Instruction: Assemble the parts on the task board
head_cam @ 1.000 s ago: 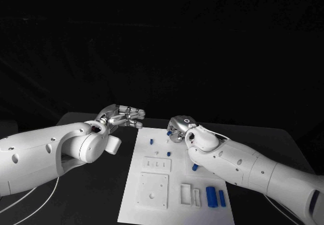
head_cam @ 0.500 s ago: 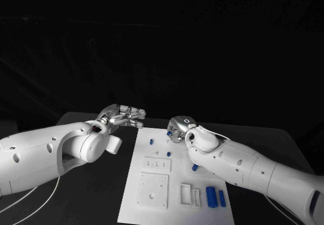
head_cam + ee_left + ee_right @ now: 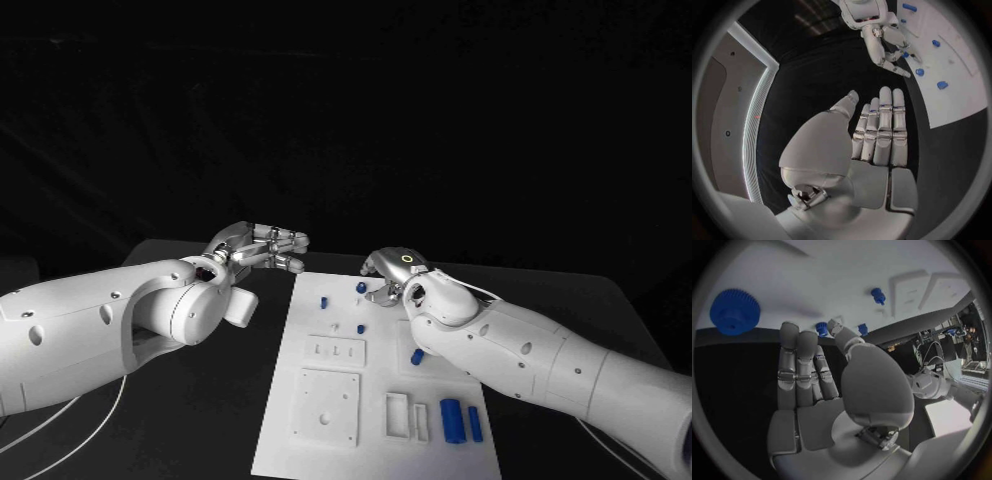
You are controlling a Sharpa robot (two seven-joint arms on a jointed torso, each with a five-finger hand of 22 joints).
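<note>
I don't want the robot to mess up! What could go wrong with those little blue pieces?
The right hand is close to a small blue part at the far edge of the task board; its fingers might knock it onto the table. Its forearm hangs over a second blue part and might brush it.

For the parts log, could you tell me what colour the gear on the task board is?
Blue; the gear shows best in the right wrist view.
</note>
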